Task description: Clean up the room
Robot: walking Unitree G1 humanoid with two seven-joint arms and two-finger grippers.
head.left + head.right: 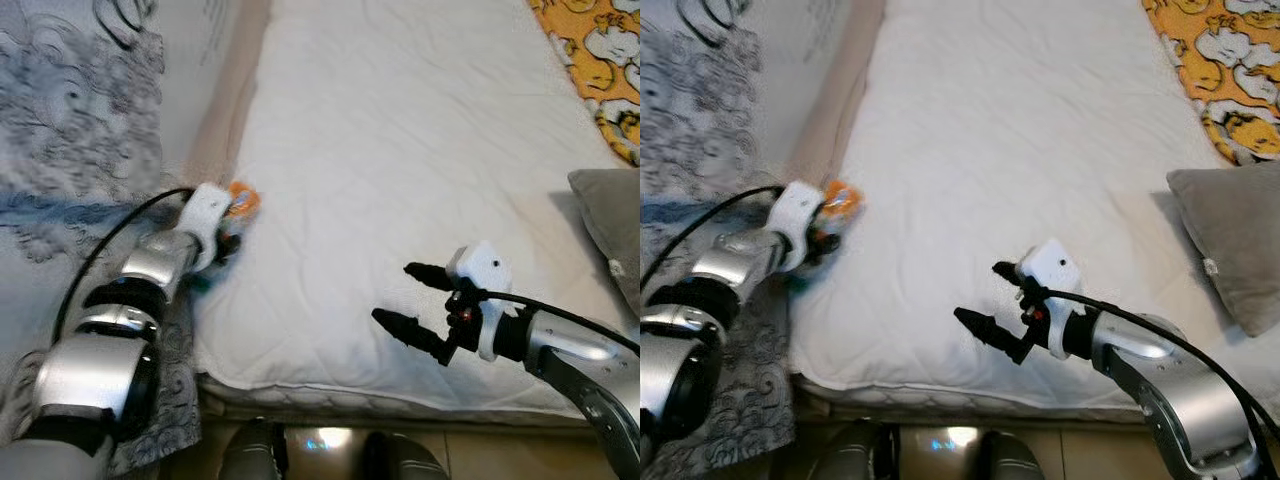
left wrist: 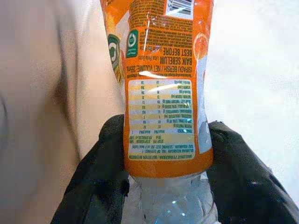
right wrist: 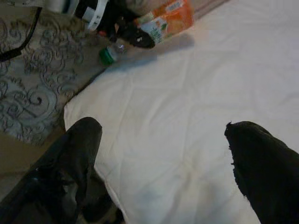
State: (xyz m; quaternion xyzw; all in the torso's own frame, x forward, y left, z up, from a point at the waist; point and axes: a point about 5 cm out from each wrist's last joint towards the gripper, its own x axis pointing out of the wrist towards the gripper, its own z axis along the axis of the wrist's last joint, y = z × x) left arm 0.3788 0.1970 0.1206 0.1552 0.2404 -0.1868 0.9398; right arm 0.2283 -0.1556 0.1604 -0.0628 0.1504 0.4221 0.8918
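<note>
A clear plastic bottle (image 1: 243, 200) with an orange label and a green cap (image 3: 106, 55) is at the left edge of the white mattress (image 1: 400, 150), beside the grey patterned blanket (image 1: 70, 130). My left gripper (image 1: 228, 240) is shut on the bottle. In the left wrist view both black fingers (image 2: 100, 177) press its sides at the lower end of the label (image 2: 161, 93). My right gripper (image 1: 395, 293) hovers open over the front part of the mattress with nothing between its fingers. It points left toward the bottle (image 3: 166, 23).
A grey pillow (image 1: 610, 230) lies at the right edge of the bed, with a yellow patterned cloth (image 1: 600, 50) behind it at the far right. The mattress's front edge is just before my feet (image 1: 250, 450) on the tiled floor.
</note>
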